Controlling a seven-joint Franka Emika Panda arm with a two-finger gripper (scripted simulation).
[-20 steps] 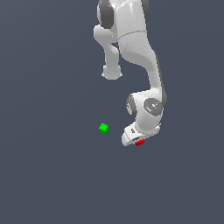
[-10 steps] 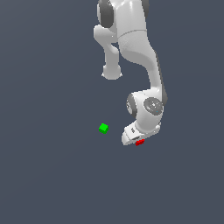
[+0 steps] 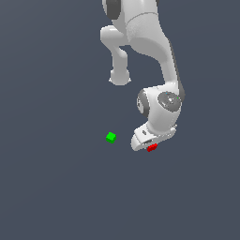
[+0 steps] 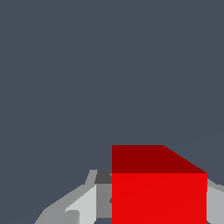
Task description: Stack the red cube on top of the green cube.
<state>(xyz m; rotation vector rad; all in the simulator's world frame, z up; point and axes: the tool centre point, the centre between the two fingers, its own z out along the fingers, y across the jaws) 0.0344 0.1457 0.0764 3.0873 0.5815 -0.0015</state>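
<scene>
Small plain bright red cube (image 3: 151, 148) sits at the tip of the white robot gripper (image 3: 149, 146), low in the exterior view and partly tucked under the gripper body. Wrist view: red cube (image 4: 159, 192) fills the near field, a grey finger (image 4: 81, 205) on one side of it and another grey part at its far edge, so the gripper (image 4: 148, 205) reads as pinched on the cube; actual pad contact is hidden by the cube itself. Cannot tell from either view whether the cube rests on the dark grey surface (image 3: 56, 187) or is lifted clear of it. Small plain bright green cube (image 3: 110, 137) lies apart on the surface, toward the exterior view's left of the gripper and slightly higher in that picture; not seen in the wrist view. Judgement: the coming move turns on that offset, carrying the red cube leftward in the exterior view until it stands over the green one. Stacking not yet done.
</scene>
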